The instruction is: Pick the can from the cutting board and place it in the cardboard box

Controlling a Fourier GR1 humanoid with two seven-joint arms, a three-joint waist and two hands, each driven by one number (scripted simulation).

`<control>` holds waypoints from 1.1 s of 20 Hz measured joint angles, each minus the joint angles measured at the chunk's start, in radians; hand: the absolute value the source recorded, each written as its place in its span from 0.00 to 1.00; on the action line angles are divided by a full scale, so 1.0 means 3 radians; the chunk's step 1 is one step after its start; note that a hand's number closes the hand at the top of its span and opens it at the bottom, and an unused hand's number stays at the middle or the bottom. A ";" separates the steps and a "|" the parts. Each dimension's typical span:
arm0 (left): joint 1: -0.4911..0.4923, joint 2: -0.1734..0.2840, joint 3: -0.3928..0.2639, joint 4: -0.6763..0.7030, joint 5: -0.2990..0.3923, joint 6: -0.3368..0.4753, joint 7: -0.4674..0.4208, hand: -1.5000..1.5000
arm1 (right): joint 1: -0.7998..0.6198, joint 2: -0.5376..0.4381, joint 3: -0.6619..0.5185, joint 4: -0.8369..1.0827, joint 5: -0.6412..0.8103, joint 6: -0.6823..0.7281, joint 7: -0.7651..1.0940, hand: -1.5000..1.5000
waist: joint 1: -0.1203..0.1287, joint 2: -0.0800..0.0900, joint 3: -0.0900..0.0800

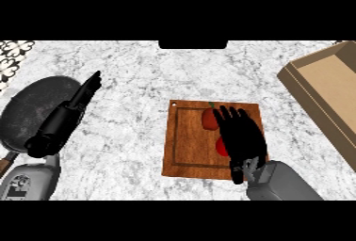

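1. The can (pixel 209 119) is red and lies on the cutting board (pixel 188 146), partly hidden under the right hand (pixel 240 134).
2. The right hand is spread flat above it, fingers straight and apart, not holding it.
3. The left hand (pixel 83 94) rests with straight fingers at the left, over a dark pan (pixel 28 113).
4. The cardboard box (pixel 327 89) sits open at the right of the board.
5. The counter (pixel 132 80) is white and grey marble.

**No readable text**

Nothing in the head view carries legible words, labels, brands, numbers or signs. The patterned tile (pixel 14 59) at the upper left of the frame shows only an ornamental design, not writing.
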 measured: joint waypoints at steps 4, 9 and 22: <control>-0.0020 -0.0002 0.0053 -0.0038 0.0007 -0.0046 0.0070 0.50 | 0.0037 0.0012 -0.0007 0.0155 0.0126 -0.0036 -0.0276 1.00 | 0.0003 -0.0001 -0.0001; -0.0038 -0.0017 0.0071 -0.0014 -0.0025 -0.0071 0.0046 0.50 | 0.0006 -0.0052 0.0043 0.0325 0.0374 -0.0374 -0.0767 1.00 | 0.0004 -0.0003 -0.0003; -0.0169 -0.0065 0.0101 0.0118 -0.0067 -0.0120 -0.0026 0.50 | -0.0571 0.0007 -0.0888 0.1502 0.0287 -0.1189 -0.1649 1.00 | 0.0077 0.0040 0.0005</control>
